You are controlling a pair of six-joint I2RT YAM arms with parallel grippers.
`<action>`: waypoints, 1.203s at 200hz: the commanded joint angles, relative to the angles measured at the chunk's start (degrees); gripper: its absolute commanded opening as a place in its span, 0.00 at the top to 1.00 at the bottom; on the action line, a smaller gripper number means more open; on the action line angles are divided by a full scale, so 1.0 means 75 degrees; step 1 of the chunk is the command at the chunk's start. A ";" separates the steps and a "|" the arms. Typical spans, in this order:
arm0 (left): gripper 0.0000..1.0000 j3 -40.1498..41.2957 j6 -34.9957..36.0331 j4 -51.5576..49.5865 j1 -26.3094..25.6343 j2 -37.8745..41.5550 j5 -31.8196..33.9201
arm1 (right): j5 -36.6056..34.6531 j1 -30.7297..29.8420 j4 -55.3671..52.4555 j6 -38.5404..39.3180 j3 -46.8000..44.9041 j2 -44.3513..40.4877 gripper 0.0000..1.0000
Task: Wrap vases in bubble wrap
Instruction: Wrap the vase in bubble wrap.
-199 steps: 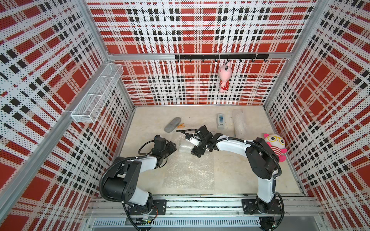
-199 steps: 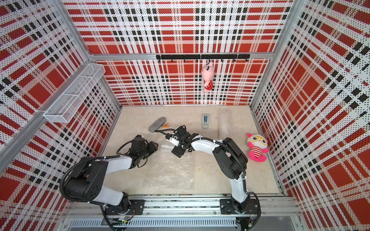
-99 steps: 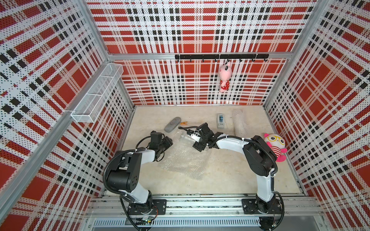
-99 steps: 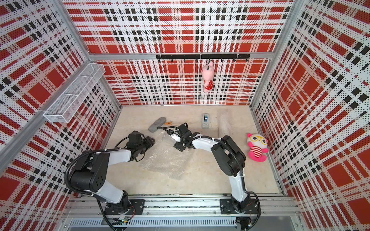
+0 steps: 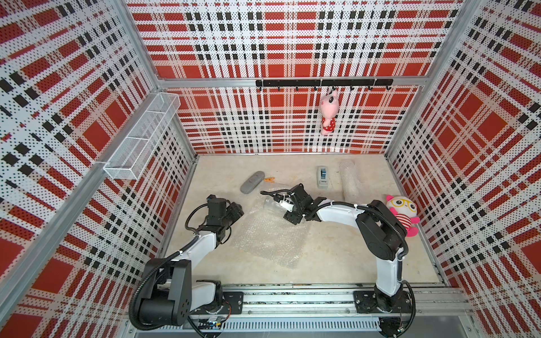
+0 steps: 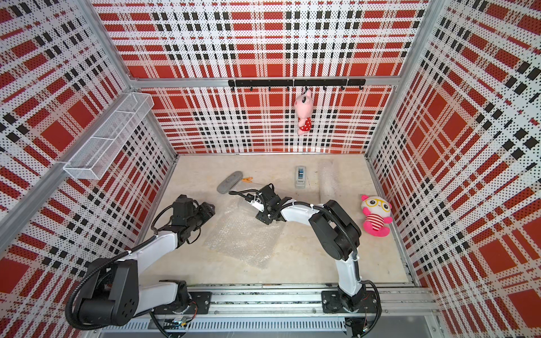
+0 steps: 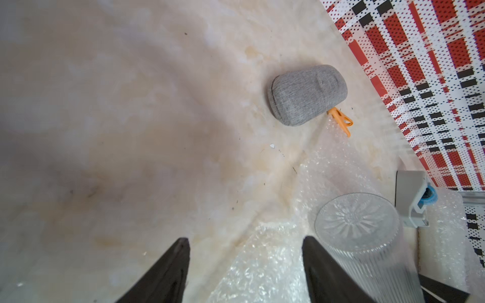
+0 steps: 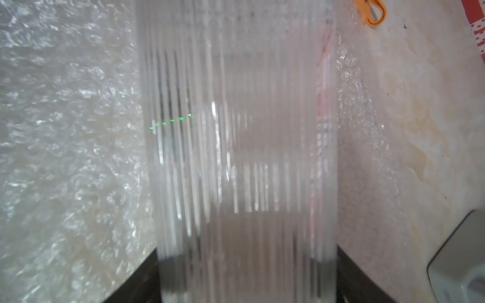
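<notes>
A clear ribbed glass vase [image 8: 236, 147] lies on its side on the far edge of a bubble wrap sheet [image 5: 269, 237]. My right gripper [image 5: 285, 204] is shut on one end of it, a finger against each side in the right wrist view. The vase's star-cut base [image 7: 354, 223] faces my left gripper [image 7: 245, 262], which is open just to its left. Only the sheet's edge [image 7: 262, 267] lies under its fingers, and in both top views it hovers at the sheet's left corner [image 6: 209, 210]. A rolled bubble wrap bundle [image 5: 349, 181] lies at the back right, its contents hidden.
A grey oval case [image 5: 252, 182] and an orange clip [image 5: 269, 178] lie behind the vase. A grey tape dispenser [image 5: 322, 177] stands beside the bundle. A pink plush toy [image 5: 401, 213] sits by the right wall, and a wire basket [image 5: 140, 137] hangs on the left wall.
The bubble wrap sheet has turned from square to skewed, with its far left corner drawn out. My left gripper has drawn back to the left. My right jaws have narrowed on the vase.
</notes>
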State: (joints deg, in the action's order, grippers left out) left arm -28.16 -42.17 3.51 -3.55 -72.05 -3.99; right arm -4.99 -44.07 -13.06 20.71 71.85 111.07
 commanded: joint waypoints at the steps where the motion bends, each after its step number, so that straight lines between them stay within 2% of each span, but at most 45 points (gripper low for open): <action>1: 0.29 0.0151 -0.0037 -0.0151 0.0044 0.0087 0.0064 | -0.0007 -0.0190 0.0498 0.0000 0.0166 -0.1162 0.76; 38: 0.29 0.0410 -0.0035 -0.0044 0.0027 0.0038 0.0088 | 0.0162 -0.0734 0.0305 -0.0347 -0.0030 -0.1578 0.77; 98: 0.29 0.0522 -0.0061 0.0066 -0.0107 0.0021 0.0085 | 0.0566 -0.1413 0.0420 -0.0972 -0.0696 -0.1174 0.78; 178: 0.29 0.0343 -0.0201 0.0195 -0.0473 -0.0257 0.0158 | 0.0665 -0.1493 0.0607 -0.1316 -0.1073 -0.1000 0.78; 212: 0.29 0.0228 -0.0155 0.0142 -0.0521 -0.0368 0.0180 | 0.0682 -0.1510 0.0615 -0.1459 -0.1159 -0.0864 0.71; 240: 0.28 0.0222 -0.0141 0.0150 -0.0500 -0.0458 0.0199 | 0.0708 -0.1561 0.0526 -0.1566 -0.1167 -0.0820 0.58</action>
State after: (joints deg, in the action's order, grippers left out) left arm -24.93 -43.46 3.88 -7.18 -74.72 -3.03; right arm -0.64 -55.24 -12.88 9.98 62.70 105.23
